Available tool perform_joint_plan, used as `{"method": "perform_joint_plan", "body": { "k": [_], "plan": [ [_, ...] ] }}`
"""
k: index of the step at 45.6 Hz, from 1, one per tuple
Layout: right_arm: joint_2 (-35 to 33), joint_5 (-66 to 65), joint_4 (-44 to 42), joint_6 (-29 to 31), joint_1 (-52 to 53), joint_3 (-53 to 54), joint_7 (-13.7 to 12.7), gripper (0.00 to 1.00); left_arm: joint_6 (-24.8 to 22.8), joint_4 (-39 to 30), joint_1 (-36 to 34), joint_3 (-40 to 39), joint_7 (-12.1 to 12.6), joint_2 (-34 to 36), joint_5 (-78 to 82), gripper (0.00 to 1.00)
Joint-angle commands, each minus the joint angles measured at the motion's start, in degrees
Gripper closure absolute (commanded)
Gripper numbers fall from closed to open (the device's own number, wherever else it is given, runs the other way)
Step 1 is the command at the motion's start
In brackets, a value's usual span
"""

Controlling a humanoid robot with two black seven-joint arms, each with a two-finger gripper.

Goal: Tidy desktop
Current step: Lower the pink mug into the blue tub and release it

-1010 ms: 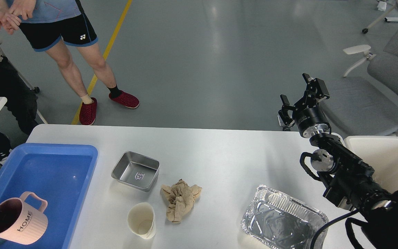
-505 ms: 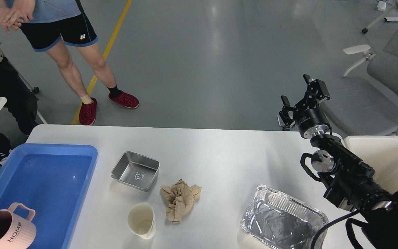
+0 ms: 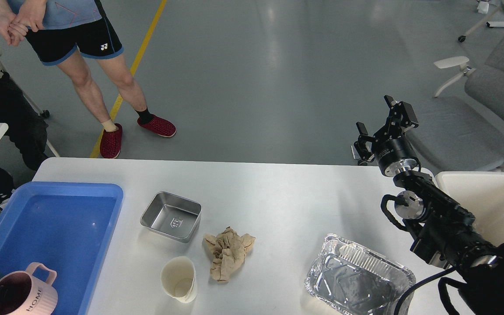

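Right gripper (image 3: 381,124): fingers apart, empty, raised at 2 o'clock, parked clear of the desktop (image 3: 278,197).
Left gripper: at the pink mug.
Pink mug (image 3: 22,293): over blue tray (image 3: 116,192), 8 o'clock, probably for sorting.

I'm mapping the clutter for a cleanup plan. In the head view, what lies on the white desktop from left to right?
Blue plastic tray → square steel tin → crumpled brown paper → rectangular foil tray. I left out the paper cup below the tin, which overlaps it sideways.
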Motion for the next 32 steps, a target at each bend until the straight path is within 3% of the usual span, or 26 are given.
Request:
{"method": "perform_joint_plan", "body": {
  "k": [1, 6, 12, 25, 32],
  "plan": [
    [0.0, 0.0, 0.0, 0.0, 0.0, 0.0, -0.1, 0.00, 0.0, 0.0, 0.0, 0.1, 0.1, -0.3, -0.7, 0.47],
    [-0.2, 0.0, 0.0, 0.1, -0.1, 0.0, -0.1, 0.00, -0.1, 0.0, 0.1, 0.0, 0.1, -0.3, -1.2, 0.33],
    [-0.2, 0.0, 0.0, 0.1, 0.0, 0.0, 0.0, 0.00, -0.1, 0.0, -0.1, -0.3, -0.1, -0.3, -2.1, 0.23],
    [0.0, 0.0, 0.0, 0.1, -0.1, 0.0, 0.0, 0.00, -1.3, -0.1, -2.2, -1.3, -0.6, -0.3, -4.5, 0.22],
    [-0.1, 0.0, 0.0, 0.1, -0.1, -0.2, 0.0, 0.00, -5.4, -0.7, -9.6, -1.8, -0.2, -1.7, -6.1, 0.22]
  ]
}}
